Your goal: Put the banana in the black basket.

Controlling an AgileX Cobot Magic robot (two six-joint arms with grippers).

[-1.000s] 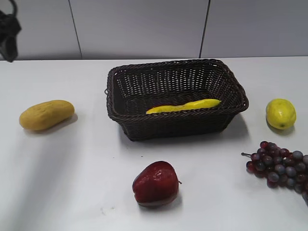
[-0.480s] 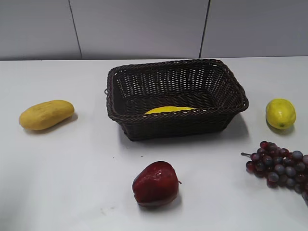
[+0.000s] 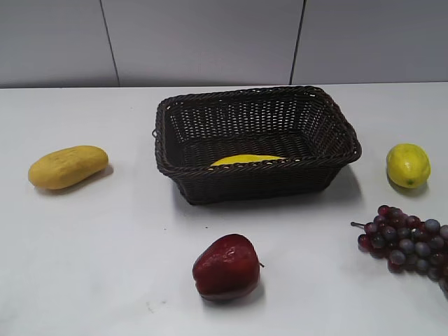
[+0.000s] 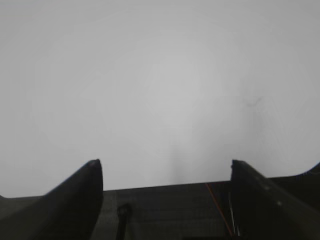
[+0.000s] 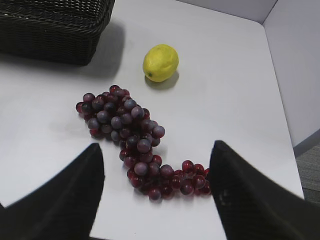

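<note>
The black basket (image 3: 255, 140) stands at the middle of the white table. The banana (image 3: 245, 159) lies inside it on the bottom, near the front wall, only its upper yellow edge showing over the rim. A corner of the basket also shows in the right wrist view (image 5: 50, 27). Neither gripper shows in the exterior view. My left gripper (image 4: 165, 165) is open and empty over bare white table. My right gripper (image 5: 157, 150) is open and empty above the grapes, away from the basket.
A stubby orange-yellow fruit (image 3: 68, 166) lies at the left. A red apple (image 3: 227, 267) sits in front of the basket. A lemon (image 3: 408, 165) (image 5: 160, 62) and a bunch of purple grapes (image 3: 406, 241) (image 5: 135, 137) lie at the right. The table's right edge (image 5: 280, 125) meets a grey wall.
The banana has settled lower in the basket, so less of it shows above the rim. The dark arm part at the top left has left the exterior view.
</note>
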